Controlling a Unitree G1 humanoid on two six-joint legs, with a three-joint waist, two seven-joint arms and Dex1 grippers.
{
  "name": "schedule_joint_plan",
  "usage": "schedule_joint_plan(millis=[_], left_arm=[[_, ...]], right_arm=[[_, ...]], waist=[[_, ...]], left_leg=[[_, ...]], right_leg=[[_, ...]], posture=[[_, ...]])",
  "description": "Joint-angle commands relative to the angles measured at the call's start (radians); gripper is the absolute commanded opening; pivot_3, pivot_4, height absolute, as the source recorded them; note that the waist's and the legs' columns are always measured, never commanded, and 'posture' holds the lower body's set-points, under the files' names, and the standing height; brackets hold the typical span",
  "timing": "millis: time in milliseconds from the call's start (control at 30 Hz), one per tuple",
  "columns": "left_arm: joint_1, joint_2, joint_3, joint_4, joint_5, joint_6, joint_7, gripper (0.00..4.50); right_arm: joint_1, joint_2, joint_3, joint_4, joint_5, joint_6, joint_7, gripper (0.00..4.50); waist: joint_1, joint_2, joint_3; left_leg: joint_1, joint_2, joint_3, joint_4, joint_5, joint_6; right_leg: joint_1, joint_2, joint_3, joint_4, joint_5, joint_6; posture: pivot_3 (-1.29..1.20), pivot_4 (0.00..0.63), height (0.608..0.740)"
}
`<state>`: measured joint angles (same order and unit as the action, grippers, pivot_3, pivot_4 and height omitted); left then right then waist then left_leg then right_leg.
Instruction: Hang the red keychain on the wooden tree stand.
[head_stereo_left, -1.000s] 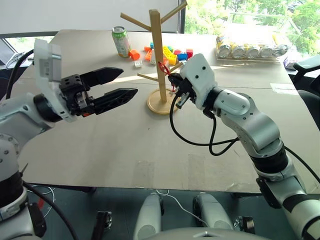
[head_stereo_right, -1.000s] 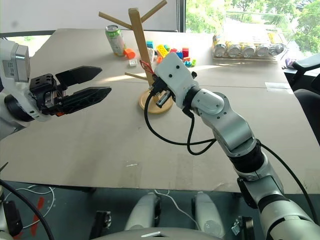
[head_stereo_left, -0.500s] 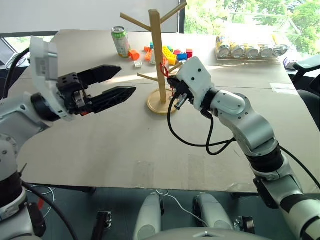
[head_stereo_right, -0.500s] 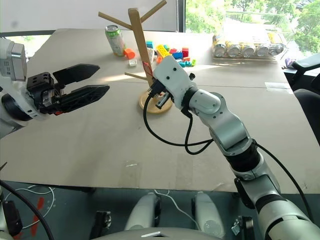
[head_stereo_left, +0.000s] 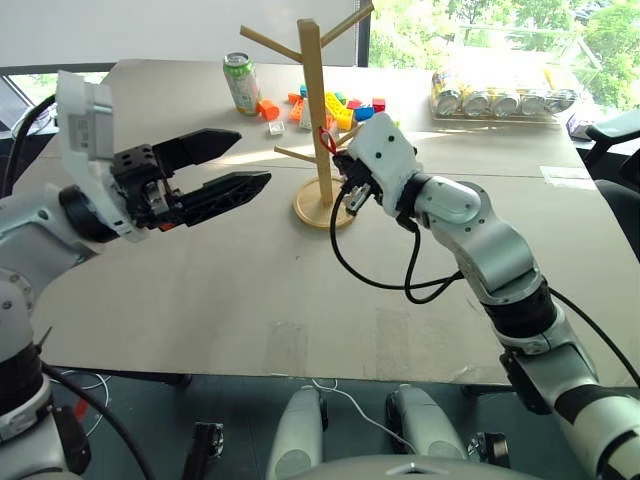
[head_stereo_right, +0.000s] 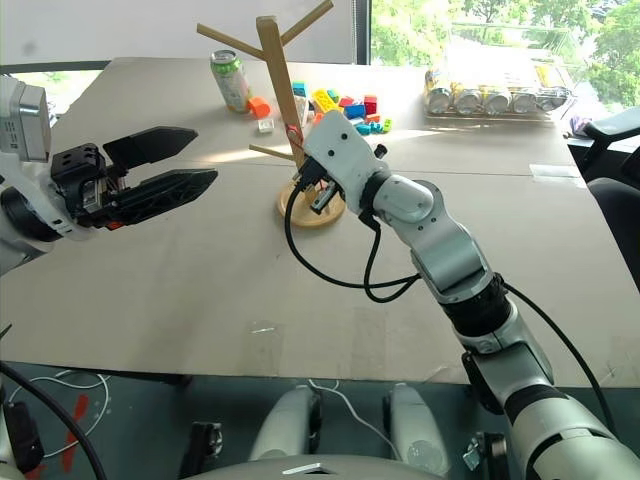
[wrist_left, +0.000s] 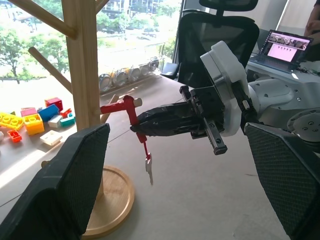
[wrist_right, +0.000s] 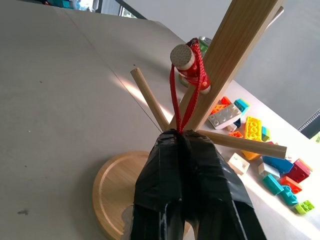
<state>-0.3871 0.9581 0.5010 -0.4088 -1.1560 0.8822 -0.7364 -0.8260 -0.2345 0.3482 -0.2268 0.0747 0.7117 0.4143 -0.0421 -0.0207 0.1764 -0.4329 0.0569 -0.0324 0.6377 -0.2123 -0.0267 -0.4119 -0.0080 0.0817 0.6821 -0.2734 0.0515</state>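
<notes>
1. The right gripper (wrist_right: 182, 137) is shut tight on the red keychain (wrist_right: 184, 97).
2. The cord loops over a peg of the wooden tree stand (head_stereo_left: 316, 110) (key dangling below).
3. The left gripper (head_stereo_left: 245, 163) hangs wide open, holding nothing.

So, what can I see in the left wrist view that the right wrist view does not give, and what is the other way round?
Left wrist view alone: the small silver key dangling below the shut right gripper, the open left gripper, an office chair and a laptop.
Right wrist view alone: the green can behind the pole.
Both: the red keychain, the wooden tree stand and the toy blocks.
</notes>
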Motion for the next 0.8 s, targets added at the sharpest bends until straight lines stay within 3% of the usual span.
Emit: schedule_joint_plan(millis=[33,67,367,400,533,667,800], left_arm=[[-0.020,0.027,0.029,-0.005,0.017,-0.033,-0.008,4.50],[-0.023,0.027,0.029,-0.001,0.020,-0.035,-0.008,4.50],[-0.036,0.034,0.016,0.022,0.041,-0.046,-0.031,4.50],[-0.039,0.037,0.012,0.028,0.048,-0.047,-0.037,4.50],[-0.043,0.065,-0.007,0.053,0.084,-0.040,-0.067,4.50],[-0.069,0.122,-0.050,0.121,0.162,-0.054,-0.123,4.50],[-0.098,0.155,-0.097,0.180,0.235,-0.077,-0.171,4.50]], right_arm=[[-0.033,0.011,-0.007,0.006,-0.013,-0.020,0.013,0.02],[-0.033,0.013,-0.011,0.015,-0.014,-0.022,0.015,0.02],[0.009,-0.003,-0.038,-0.040,0.017,-0.005,0.067,4.19],[0.020,-0.016,-0.048,-0.068,0.030,0.013,0.079,4.44],[0.060,-0.075,-0.105,-0.172,0.107,0.095,0.136,4.44],[0.066,-0.167,-0.284,-0.298,0.355,0.293,0.267,4.44],[0.000,-0.222,-0.408,-0.345,0.531,0.436,0.301,4.44]], waist=[[0.000,0.000,0.000],[0.000,0.000,0.000],[0.000,0.000,0.000],[0.000,0.000,0.000],[0.001,0.000,0.000],[0.002,0.000,0.000],[-0.003,0.001,0.001]], left_leg=[[0.000,0.000,0.000,0.000,0.000,0.000],[0.000,0.000,0.000,0.000,0.000,0.000],[0.000,0.000,0.000,0.000,0.000,0.000],[0.000,0.000,0.000,0.000,0.000,0.000],[0.000,0.000,0.000,0.000,0.000,0.000],[0.000,0.000,-0.001,0.000,0.000,0.000],[0.000,0.000,0.000,0.000,0.000,0.000]], right_leg=[[0.000,0.000,0.000,0.000,0.000,0.000],[0.000,0.000,0.000,0.000,0.000,0.000],[0.000,0.000,0.000,0.000,0.000,0.000],[0.000,0.000,0.000,0.000,0.000,0.000],[0.000,0.000,0.000,0.000,0.000,0.000],[0.000,0.000,-0.001,0.000,0.000,0.000],[0.000,0.000,-0.001,0.000,0.000,0.000]], posture=[[0.00,0.150,0.740],[0.00,0.150,0.740],[0.00,0.150,0.740],[0.00,0.150,0.740],[0.00,0.150,0.740],[0.00,0.150,0.740],[0.00,0.150,0.740]])
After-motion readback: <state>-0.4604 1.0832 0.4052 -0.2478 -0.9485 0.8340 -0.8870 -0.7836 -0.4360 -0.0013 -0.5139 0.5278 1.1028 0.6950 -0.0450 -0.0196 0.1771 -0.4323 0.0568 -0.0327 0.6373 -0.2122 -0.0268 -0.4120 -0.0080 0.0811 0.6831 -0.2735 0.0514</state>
